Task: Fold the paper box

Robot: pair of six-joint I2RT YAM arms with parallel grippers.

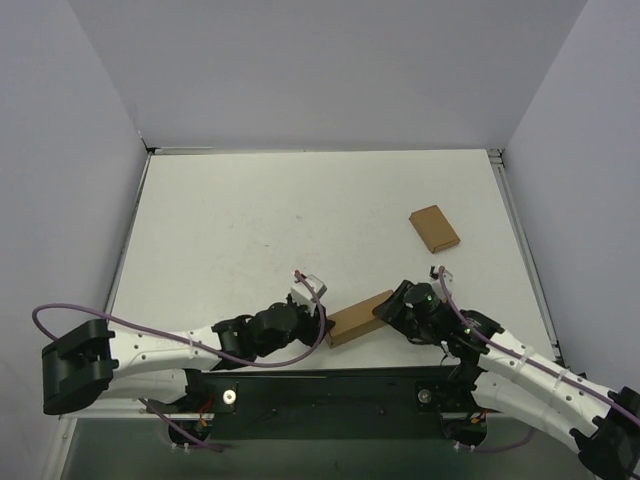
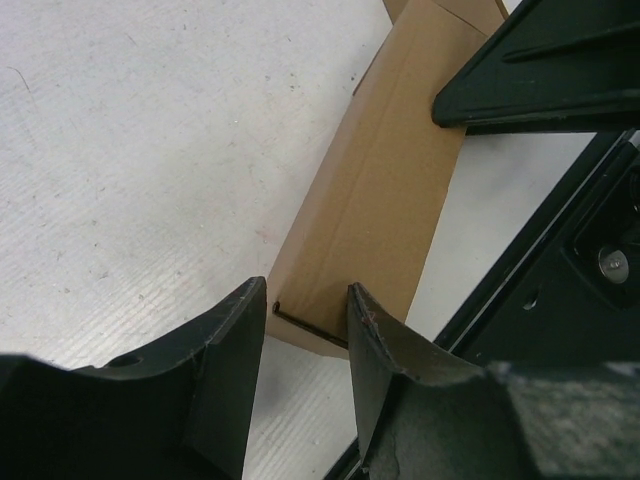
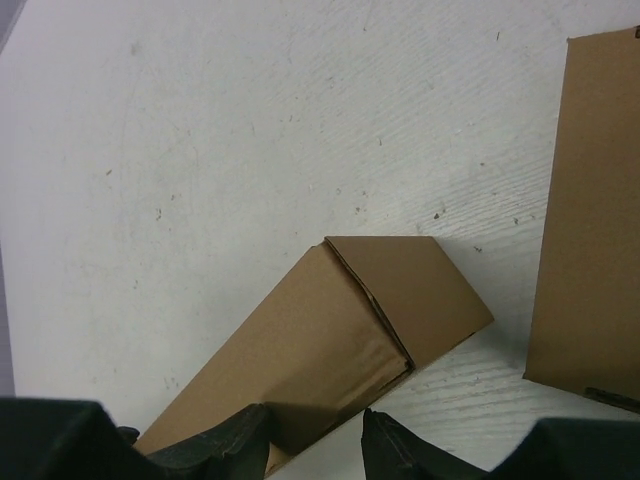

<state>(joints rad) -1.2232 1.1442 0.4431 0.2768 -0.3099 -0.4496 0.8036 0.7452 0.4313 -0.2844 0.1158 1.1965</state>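
Left claw [image 2: 305, 300]: jaws apart, straddling one end of paper box [image 1: 360, 318]. Right claw [image 3: 318, 425]: same at other end. Cannot tell if either grips. Box lies on table [image 1: 250, 220], front edge. Likely light, thin, easily creased; hold at stiff folded edges.

Most of the far half of the bench [image 1: 250, 215], its left edge and both far corners lie free right up to the walls [image 1: 60, 150]. A small brown box [image 1: 434, 228] stands near the right edge, with room all round it. At the middle of the near edge the paper box [image 1: 358, 320] is hemmed in by the left arm [image 1: 160, 348] and right arm [image 1: 520, 362] at its ends. It is open only from the far side.
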